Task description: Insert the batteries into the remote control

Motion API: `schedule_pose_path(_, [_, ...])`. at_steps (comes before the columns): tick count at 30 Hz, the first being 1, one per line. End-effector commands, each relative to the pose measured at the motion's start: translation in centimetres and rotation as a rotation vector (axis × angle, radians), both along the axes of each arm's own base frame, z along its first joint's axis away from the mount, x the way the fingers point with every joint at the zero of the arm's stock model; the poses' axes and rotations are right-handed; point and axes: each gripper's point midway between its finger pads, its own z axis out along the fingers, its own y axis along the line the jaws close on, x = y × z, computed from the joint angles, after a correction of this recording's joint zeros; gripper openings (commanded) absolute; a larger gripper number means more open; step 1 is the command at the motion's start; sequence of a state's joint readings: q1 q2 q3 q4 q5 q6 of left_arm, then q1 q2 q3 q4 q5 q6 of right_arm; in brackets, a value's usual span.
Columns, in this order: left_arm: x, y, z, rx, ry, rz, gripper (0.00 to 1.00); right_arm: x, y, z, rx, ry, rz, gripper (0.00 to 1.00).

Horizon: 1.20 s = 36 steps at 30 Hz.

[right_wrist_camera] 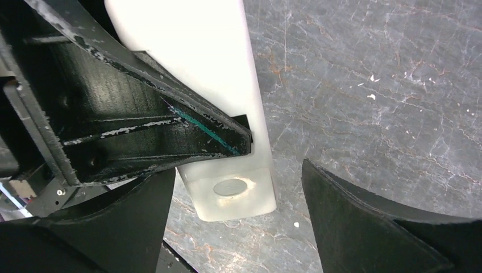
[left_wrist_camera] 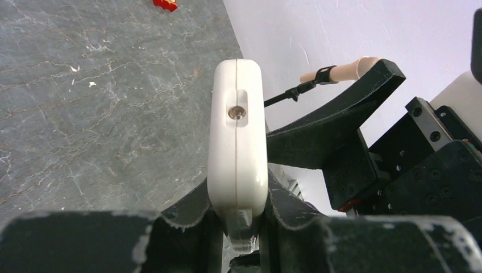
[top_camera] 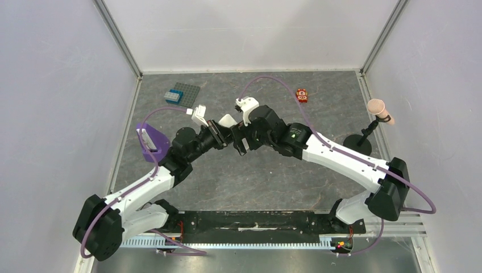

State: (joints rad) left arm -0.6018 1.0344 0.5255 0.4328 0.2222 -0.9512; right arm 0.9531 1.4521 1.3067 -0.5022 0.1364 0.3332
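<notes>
The white remote control (left_wrist_camera: 237, 136) is held edge-on, off the table, in my left gripper (left_wrist_camera: 237, 202), whose jaws are shut on its lower end. In the top view the left gripper (top_camera: 221, 133) and the right gripper (top_camera: 241, 143) meet at the middle of the table, with the remote (top_camera: 227, 120) between them. In the right wrist view the remote (right_wrist_camera: 193, 62) runs down to a translucent end with a grey oval. My right gripper (right_wrist_camera: 239, 227) is open around that end, its fingers (right_wrist_camera: 364, 227) apart from it. No battery shows in any view.
A small red-orange toy block (top_camera: 302, 95) lies at the back right. A grey baseplate with a blue brick (top_camera: 181, 92) lies at the back left. A purple stand with a white piece (top_camera: 151, 142) stands at the left edge. A pink-headed stand (top_camera: 378, 109) is at the right wall.
</notes>
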Motion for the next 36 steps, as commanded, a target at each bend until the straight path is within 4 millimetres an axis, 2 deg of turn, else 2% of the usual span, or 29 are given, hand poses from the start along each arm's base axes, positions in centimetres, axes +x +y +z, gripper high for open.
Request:
schedule_pose_path(1, [-0.3, -0.6, 1.9, -0.101, 0.010, -0.043, 0.02, 1.0, 1.2, 6.5, 0.192, -0.091, -0.021, 0.85])
schedule_pose_path(4, [0.2, -0.2, 1.8, -0.119, 0.023, -0.025, 0.02, 0.6, 0.8, 7.2, 0.233, -0.084, -0.028, 0.88])
schedule_pose_path(7, [0.6, 0.2, 2.0, -0.150, 0.041, -0.008, 0.02, 0.6, -0.6, 7.6, 0.318, -0.054, -0.116, 0.89])
schedule_pose_path(12, [1.0, 0.7, 2.8, -0.189, 0.047, 0.009, 0.02, 0.6, -3.7, 7.3, 0.570, 0.006, -0.332, 0.90])
schedule_pose_path(15, [1.0, 0.7, 3.2, -0.217, 0.071, 0.009, 0.02, 0.2, -4.3, 7.2, 0.697, 0.036, -0.385, 0.89])
schedule_pose_path(20, [0.9, 0.6, 3.8, -0.272, 0.129, 0.001, 0.02, -0.2, -3.3, 7.5, 0.857, 0.093, -0.374, 0.88])
schedule_pose_path(25, [0.6, 0.7, 4.3, -0.338, 0.183, -0.011, 0.02, -0.3, -2.2, 6.6, 0.930, 0.164, -0.370, 0.83])
schedule_pose_path(36, [0.2, 1.2, 5.7, -0.435, 0.211, -0.043, 0.02, -0.7, -0.7, 4.5, 0.914, 0.233, -0.318, 0.56])
